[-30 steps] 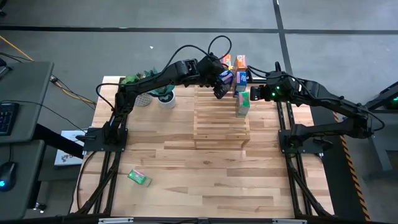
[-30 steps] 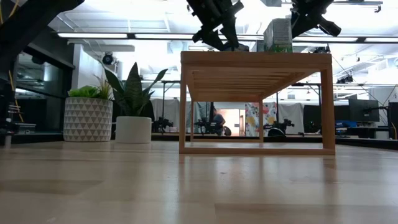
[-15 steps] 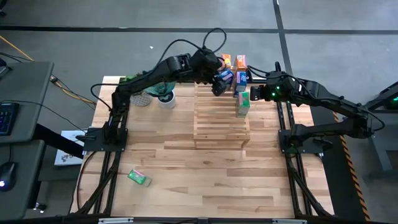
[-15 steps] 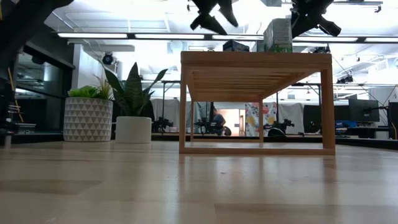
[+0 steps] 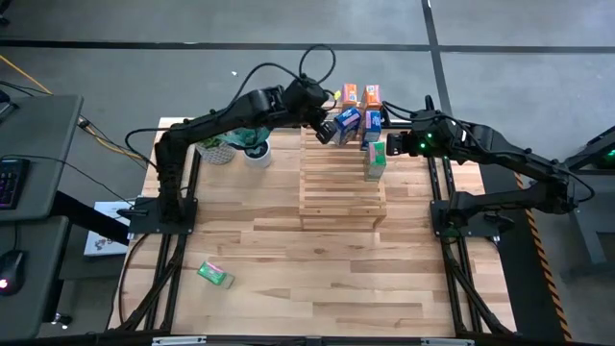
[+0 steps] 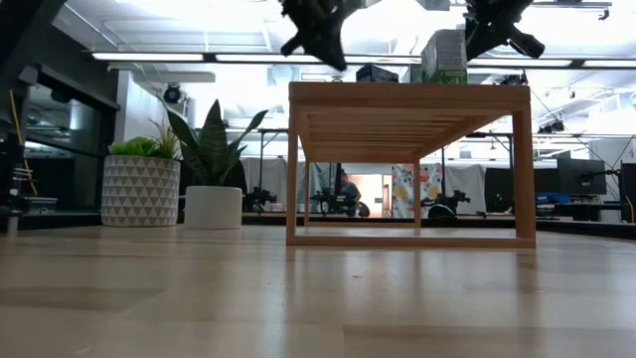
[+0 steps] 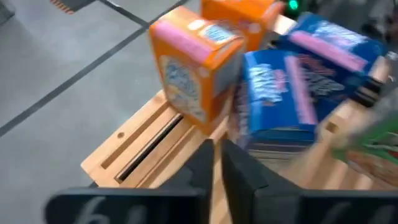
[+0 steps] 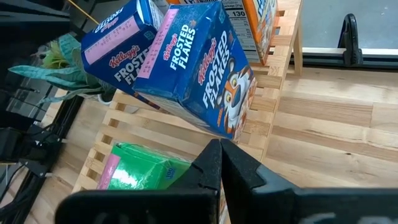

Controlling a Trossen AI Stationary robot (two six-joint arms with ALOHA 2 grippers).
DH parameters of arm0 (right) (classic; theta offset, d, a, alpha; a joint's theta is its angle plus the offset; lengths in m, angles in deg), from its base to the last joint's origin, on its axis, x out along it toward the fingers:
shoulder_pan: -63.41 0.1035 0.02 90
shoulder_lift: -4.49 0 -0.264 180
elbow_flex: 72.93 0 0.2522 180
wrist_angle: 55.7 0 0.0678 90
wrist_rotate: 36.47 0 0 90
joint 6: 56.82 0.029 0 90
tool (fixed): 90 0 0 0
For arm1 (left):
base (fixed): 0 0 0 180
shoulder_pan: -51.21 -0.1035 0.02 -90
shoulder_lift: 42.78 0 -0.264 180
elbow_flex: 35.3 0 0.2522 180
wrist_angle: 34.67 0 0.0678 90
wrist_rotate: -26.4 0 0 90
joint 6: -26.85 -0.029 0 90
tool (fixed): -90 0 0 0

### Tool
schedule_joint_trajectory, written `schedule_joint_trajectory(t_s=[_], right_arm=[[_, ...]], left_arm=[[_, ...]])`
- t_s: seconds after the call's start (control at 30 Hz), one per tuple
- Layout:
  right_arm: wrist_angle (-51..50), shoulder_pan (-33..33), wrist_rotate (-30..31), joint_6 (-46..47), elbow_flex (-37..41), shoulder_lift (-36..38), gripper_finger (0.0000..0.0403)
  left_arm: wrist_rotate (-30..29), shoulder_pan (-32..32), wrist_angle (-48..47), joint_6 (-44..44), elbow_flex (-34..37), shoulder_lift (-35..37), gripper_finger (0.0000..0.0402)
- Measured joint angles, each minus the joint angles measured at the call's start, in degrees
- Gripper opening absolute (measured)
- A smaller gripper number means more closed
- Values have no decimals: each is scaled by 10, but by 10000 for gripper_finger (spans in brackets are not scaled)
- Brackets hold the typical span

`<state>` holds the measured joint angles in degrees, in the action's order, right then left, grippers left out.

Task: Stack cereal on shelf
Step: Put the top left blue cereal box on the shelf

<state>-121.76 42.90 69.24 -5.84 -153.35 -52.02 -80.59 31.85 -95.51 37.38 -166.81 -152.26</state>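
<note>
We count five cereal boxes [image 5: 365, 120] on the shelf [image 5: 341, 183], upper centre of the frame; one green box [image 5: 215, 275] lies on the counter [image 5: 288, 259], lower left. Left pincer [image 5: 325, 130] and right pincer [image 5: 392, 146] are both closed, empty.

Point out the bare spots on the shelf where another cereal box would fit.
The shelf is bare across its near and middle slats, below the green box. The far edge is crowded: two orange boxes and two blue boxes cluster there, with both arms overhead.
</note>
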Motion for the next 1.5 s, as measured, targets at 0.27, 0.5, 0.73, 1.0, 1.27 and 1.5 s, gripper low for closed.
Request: schedule_joint_trajectory(t_s=[0.27, 0.5, 0.73, 1.0, 1.27, 1.5], right_arm=[[0, 0, -1, 0, 0, 0, 0], [0, 0, 2, -5, 0, 0, 0], [-1, 0, 2, -5, 0, 0, 0], [3, 0, 2, -4, 0, 0, 0], [3, 0, 2, -4, 0, 0, 0], [3, 0, 2, -4, 0, 0, 0]], left_arm=[[31, -42, 318, 73, 267, 111, 2], [88, -43, 385, 108, 347, 98, 0], [92, -28, 427, 130, 353, 79, 0], [85, -12, 425, 143, 353, 76, 0], [85, 11, 426, 150, 353, 76, 0], [85, 23, 427, 169, 353, 76, 0]])
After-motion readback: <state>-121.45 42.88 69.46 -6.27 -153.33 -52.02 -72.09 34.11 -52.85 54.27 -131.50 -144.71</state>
